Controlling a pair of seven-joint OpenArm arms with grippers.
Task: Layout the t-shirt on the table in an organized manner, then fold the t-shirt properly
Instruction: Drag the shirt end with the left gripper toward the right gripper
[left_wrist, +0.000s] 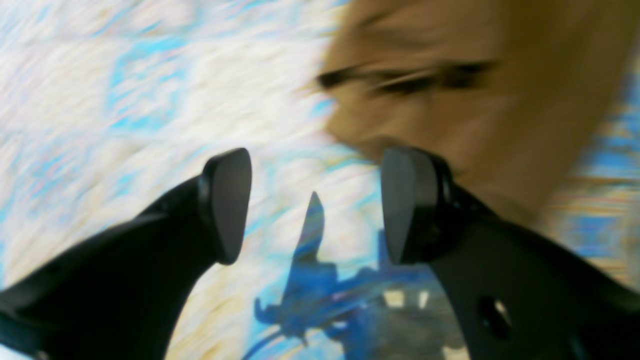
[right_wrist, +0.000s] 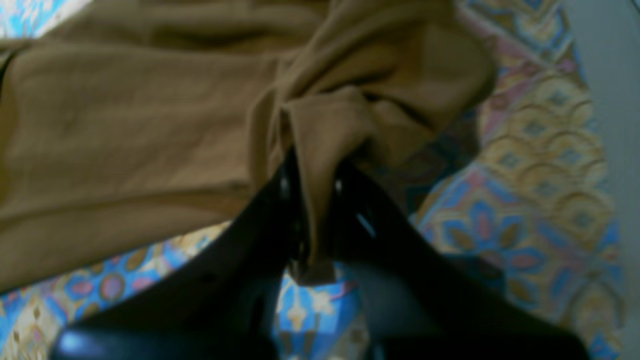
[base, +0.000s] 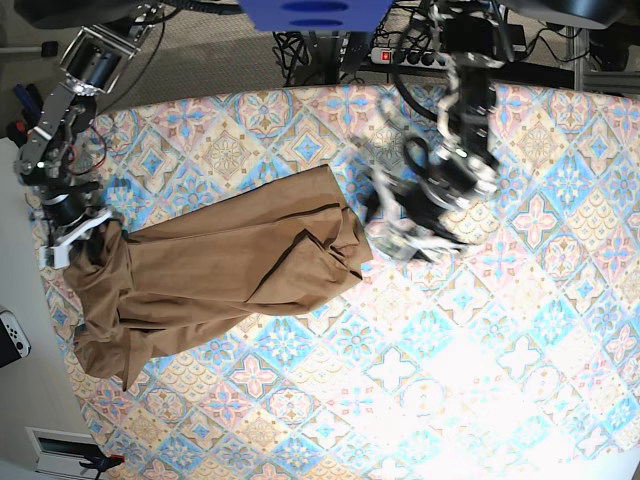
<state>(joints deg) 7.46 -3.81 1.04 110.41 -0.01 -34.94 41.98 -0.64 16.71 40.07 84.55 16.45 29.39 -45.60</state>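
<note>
Tan t-shirt (base: 230, 265) — crumpled on patterned table (base: 480, 340)

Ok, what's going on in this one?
A two-armed robot is working on a tan t-shirt lying crumpled on the patterned table. The right tool is shut on a bunch of the shirt at the table's edge. The left tool is open, empty, and blurred beside the shirt's other side. Nothing is folded yet.

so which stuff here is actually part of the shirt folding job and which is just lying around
Part of the job:
- t-shirt, rumpled
- table
- right gripper, shut on a fold of the t-shirt
- left gripper, open, holding nothing

Just lying about:
- power strip beyond the far edge
- white controller off the table's side
</note>
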